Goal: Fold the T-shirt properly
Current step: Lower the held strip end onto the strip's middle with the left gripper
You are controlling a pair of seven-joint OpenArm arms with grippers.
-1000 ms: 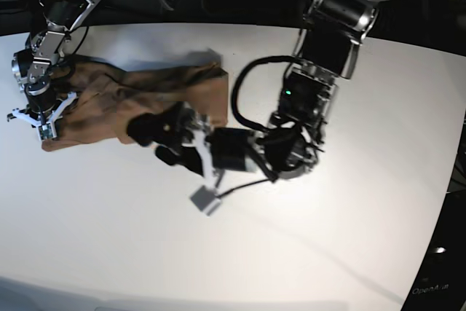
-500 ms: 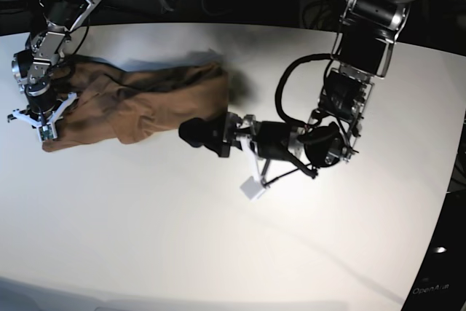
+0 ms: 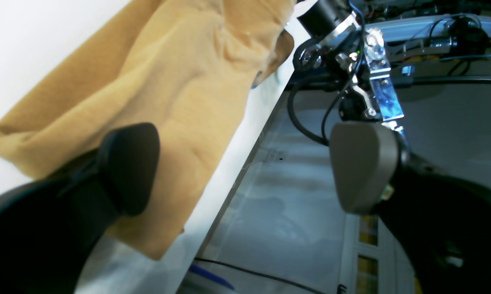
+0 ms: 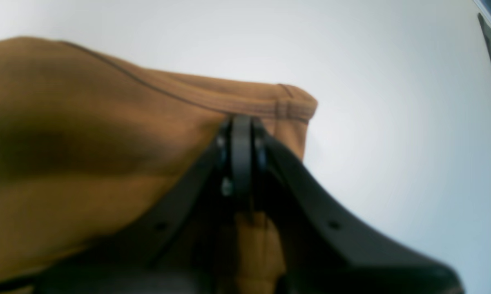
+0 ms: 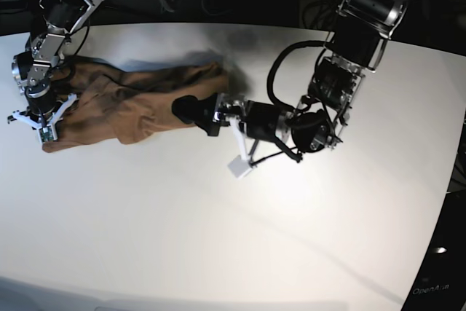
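The tan T-shirt point(image 5: 124, 103) lies bunched in a long strip on the left part of the white table point(image 5: 218, 238). My right gripper point(image 5: 41, 123) sits at the shirt's left end, and in the right wrist view this right gripper point(image 4: 241, 134) is shut with the T-shirt point(image 4: 86, 143) pinched at its hem. At the shirt's right end, my left gripper point(image 5: 195, 113) is open. From the left wrist, the left gripper point(image 3: 245, 167) shows one finger point(image 3: 127, 167) over the T-shirt point(image 3: 180, 81) and the other beyond the table edge, nothing between them.
Cables, a metal bracket point(image 3: 382, 81) and dark equipment crowd the space past the table's far edge point(image 5: 218, 25). A small white block point(image 5: 239, 167) hangs under my left arm. The left arm's cable loop point(image 5: 280, 71) arches above the tabletop.
My left gripper has drawn back to the right off the shirt's middle, then shifted toward the far side, ending at the shirt's right end. The right arm has not moved.
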